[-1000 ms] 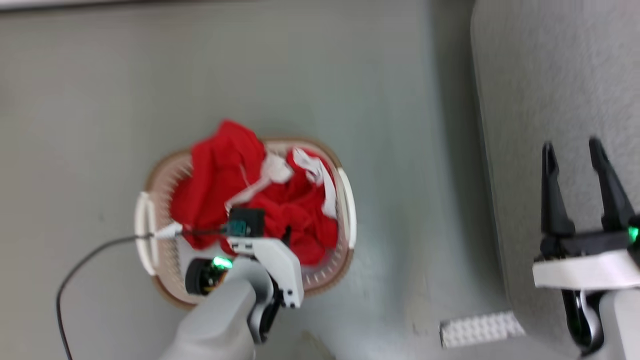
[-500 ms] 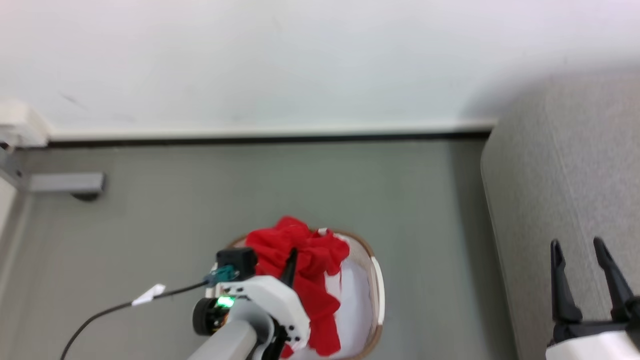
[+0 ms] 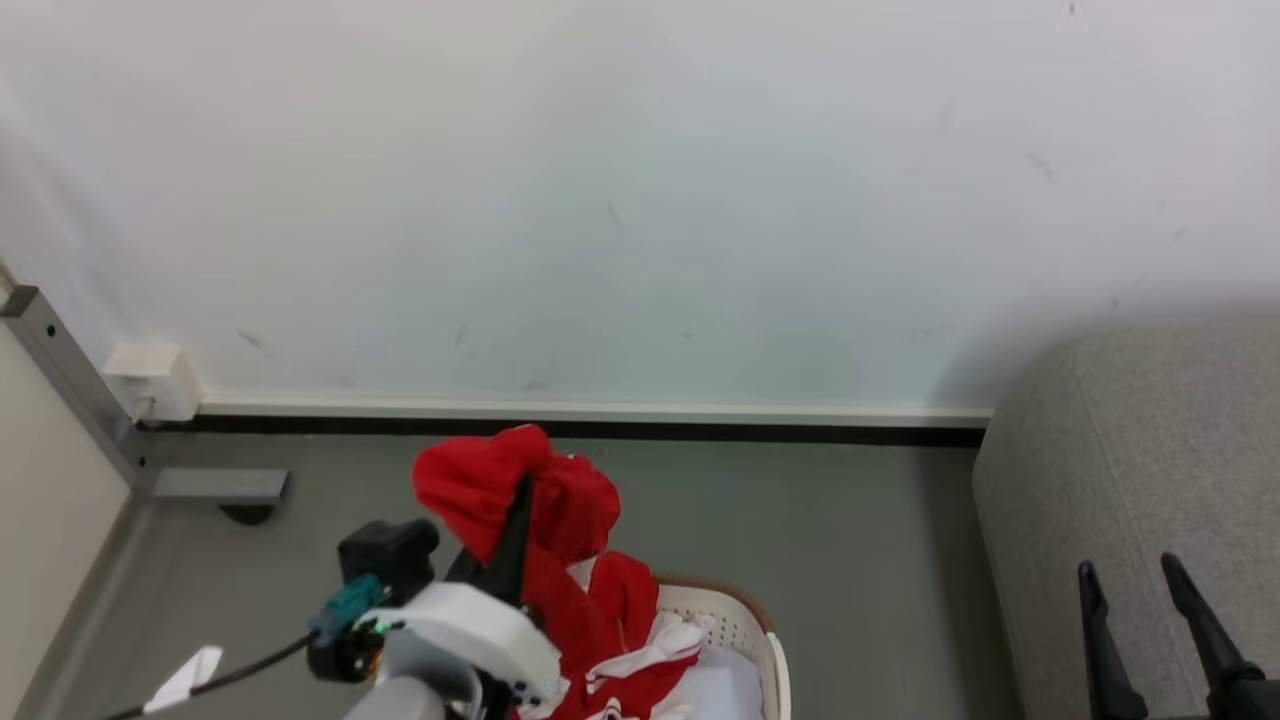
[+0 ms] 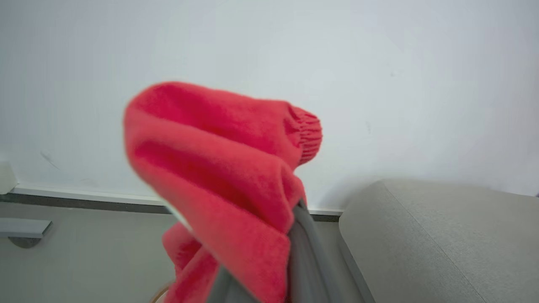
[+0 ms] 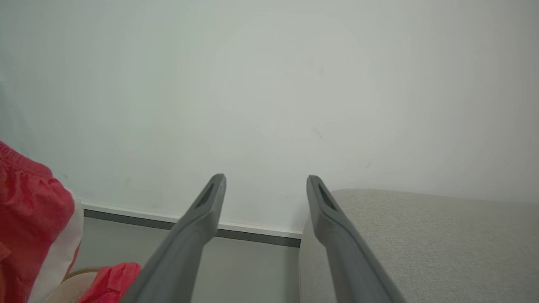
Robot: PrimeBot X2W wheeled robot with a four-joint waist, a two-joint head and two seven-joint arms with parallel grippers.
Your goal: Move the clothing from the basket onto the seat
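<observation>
A pale wall (image 3: 640,200) and grey floor (image 3: 850,540) lie ahead. My left pincer (image 3: 518,515) is clamped on the bright red, white-trimmed soft clothing (image 3: 570,505), held up above the oval cream-white perforated plastic basket (image 3: 745,625), into which more red fabric trails. A stretch of floor lies between it and the large grey woven sofa seat (image 3: 1130,470) on my right. My right pincer (image 3: 1127,567) hangs spread, holding nothing, before that seat.
</observation>
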